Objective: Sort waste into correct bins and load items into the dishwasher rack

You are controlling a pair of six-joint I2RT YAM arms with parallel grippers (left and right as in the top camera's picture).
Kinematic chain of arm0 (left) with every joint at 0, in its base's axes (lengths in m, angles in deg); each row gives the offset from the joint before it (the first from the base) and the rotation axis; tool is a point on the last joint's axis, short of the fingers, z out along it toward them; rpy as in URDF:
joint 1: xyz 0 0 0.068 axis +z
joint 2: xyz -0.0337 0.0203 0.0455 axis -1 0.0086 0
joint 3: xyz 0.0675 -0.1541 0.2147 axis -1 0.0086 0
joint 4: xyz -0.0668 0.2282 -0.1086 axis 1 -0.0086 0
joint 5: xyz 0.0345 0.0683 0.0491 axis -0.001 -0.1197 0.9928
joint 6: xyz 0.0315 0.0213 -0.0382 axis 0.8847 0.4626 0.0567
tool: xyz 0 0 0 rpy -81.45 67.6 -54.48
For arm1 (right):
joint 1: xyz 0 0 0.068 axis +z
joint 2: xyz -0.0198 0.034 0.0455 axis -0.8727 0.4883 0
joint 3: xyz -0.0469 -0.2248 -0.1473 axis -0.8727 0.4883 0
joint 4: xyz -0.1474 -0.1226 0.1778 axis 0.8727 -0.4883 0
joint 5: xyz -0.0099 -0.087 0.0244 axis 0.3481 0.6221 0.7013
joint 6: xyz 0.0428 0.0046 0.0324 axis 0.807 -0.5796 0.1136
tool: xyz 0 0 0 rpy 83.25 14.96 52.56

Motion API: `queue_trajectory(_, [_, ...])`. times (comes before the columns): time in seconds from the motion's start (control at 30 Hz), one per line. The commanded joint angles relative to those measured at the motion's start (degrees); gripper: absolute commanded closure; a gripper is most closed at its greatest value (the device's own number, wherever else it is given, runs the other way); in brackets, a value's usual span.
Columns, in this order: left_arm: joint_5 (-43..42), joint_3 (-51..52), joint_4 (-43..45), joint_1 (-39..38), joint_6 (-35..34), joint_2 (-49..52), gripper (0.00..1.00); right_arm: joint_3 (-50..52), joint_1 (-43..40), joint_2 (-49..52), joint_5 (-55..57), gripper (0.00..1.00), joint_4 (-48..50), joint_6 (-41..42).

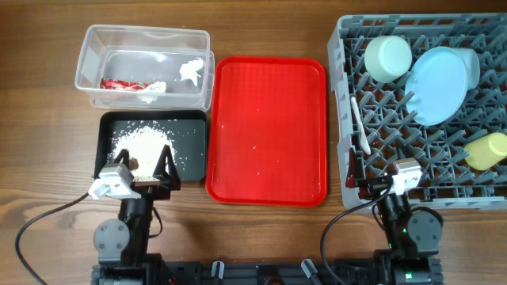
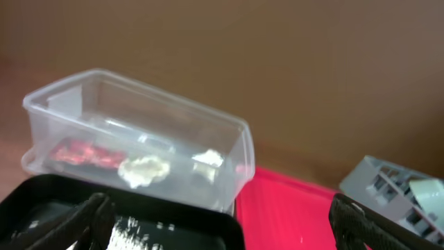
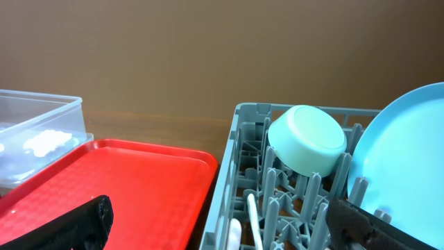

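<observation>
The clear bin (image 1: 146, 32) at the back left holds a red-and-white wrapper (image 1: 119, 83) and crumpled tissue (image 1: 192, 70). In front of it the black bin (image 1: 111, 125) holds white rice (image 1: 146, 142). The dishwasher rack (image 1: 342, 79) on the right carries a pale green bowl (image 1: 388, 57), a light blue plate (image 1: 438, 83), a yellow cup (image 1: 487, 150) and white cutlery (image 1: 360, 127). My left gripper (image 1: 144, 156) hangs open over the black bin's near edge. My right gripper (image 1: 379, 171) is open over the rack's near left corner. Both are empty.
A flat red tray (image 1: 269, 95) with a few rice grains lies between the bins and the rack. The left wrist view shows the clear bin (image 2: 104, 104), black bin (image 2: 180, 219) and red tray (image 2: 291, 208). The right wrist view shows the green bowl (image 3: 309, 139) and plate (image 3: 409, 153).
</observation>
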Motion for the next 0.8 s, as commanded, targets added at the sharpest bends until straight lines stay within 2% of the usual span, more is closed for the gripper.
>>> queue_trajectory(0.0, [0.13, 3.69, 4.33, 0.26, 0.33, -0.81, 0.0, 0.07, 0.28, -0.68, -0.31, 0.0, 0.22, 0.48])
queue_trajectory(0.3, [-2.82, 4.66, -0.28, 0.24, 3.34, -0.81, 0.0, 0.07, 0.28, -0.68, -0.31, 0.0, 0.22, 0.5])
queue_trajectory(0.77, [-3.02, 4.66, -0.07, -0.11, 3.32, -0.79, 0.0, 0.07, 0.28, -0.68, -0.31, 0.0, 0.22, 0.5])
